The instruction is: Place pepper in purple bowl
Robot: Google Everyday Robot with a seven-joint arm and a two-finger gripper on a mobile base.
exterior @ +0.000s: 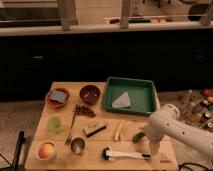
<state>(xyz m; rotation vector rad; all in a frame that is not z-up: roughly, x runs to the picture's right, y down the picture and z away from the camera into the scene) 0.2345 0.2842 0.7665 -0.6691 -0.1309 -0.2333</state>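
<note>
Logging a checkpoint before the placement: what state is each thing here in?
purple bowl: upright, empty
pepper: on the table, not in any bowl
orange bowl: upright, holding a blue item
green tray: holding one grey piece
steel cup: upright
claw: low over the table, beside the pepper
</note>
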